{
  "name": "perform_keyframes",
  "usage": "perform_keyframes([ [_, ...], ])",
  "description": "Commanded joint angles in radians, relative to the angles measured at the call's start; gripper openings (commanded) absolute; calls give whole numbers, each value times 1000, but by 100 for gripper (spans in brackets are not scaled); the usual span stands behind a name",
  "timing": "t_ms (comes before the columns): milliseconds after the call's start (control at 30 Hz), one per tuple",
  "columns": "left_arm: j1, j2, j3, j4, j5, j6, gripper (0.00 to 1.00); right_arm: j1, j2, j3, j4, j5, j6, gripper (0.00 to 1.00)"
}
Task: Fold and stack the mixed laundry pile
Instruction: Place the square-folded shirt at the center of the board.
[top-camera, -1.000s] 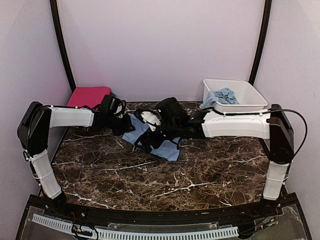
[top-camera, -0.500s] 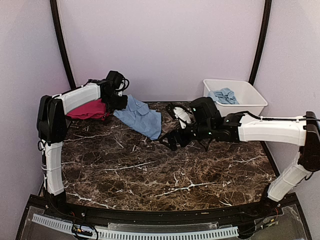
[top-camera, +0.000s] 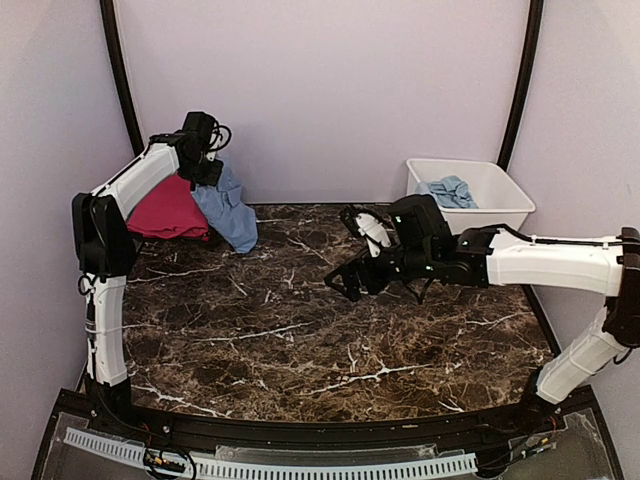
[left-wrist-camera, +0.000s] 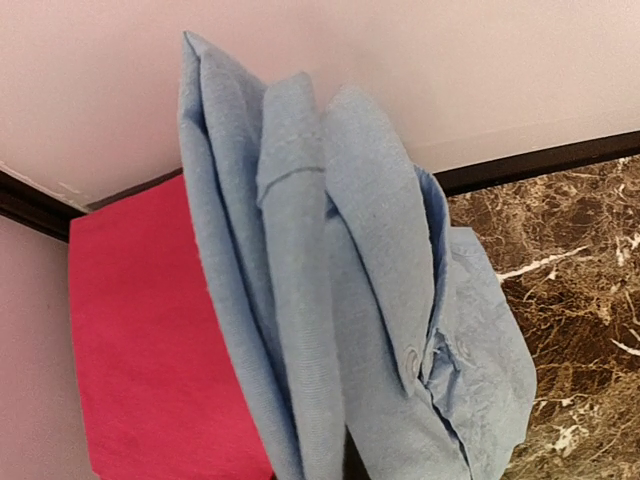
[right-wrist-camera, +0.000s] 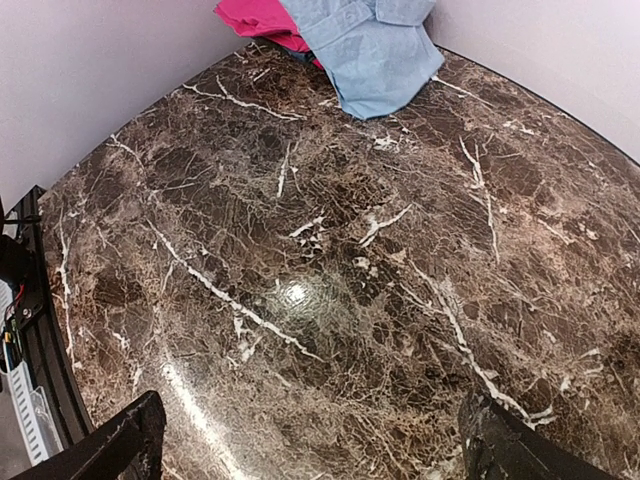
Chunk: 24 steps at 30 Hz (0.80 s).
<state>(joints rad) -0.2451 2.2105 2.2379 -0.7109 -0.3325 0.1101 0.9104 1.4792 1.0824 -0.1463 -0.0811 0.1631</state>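
While the left gripper (top-camera: 205, 165), raised high in the far-left corner, is clamped tight on the pale blue collared cloth shirt (top-camera: 232, 210), that shirt hangs down to the dark brown marble-patterned table (top-camera: 300, 350), right against the folded magenta-pink cloth (top-camera: 165, 212). Over the table's middle hovers the right gripper (top-camera: 342, 250), jaws spread wide and holding nothing. More crumpled pale blue cloth (top-camera: 447, 190) lies in the white rectangular plastic tub (top-camera: 480, 213) at far right.

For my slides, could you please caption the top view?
Left gripper holds a blue shirt up beside the pink garment; open right gripper hovers over the table.
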Motion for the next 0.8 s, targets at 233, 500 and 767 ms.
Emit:
perform_keyframes([
  [233, 4, -61, 109, 26, -106, 183, 0, -5, -43, -19, 8, 15, 7, 99],
  [500, 4, -118, 150, 51, -140, 227, 0, -5, -46, -16, 7, 9, 7, 99],
  [767, 4, -162, 150, 83, -158, 267, 0, -5, -50, -15, 6, 13, 3, 99],
])
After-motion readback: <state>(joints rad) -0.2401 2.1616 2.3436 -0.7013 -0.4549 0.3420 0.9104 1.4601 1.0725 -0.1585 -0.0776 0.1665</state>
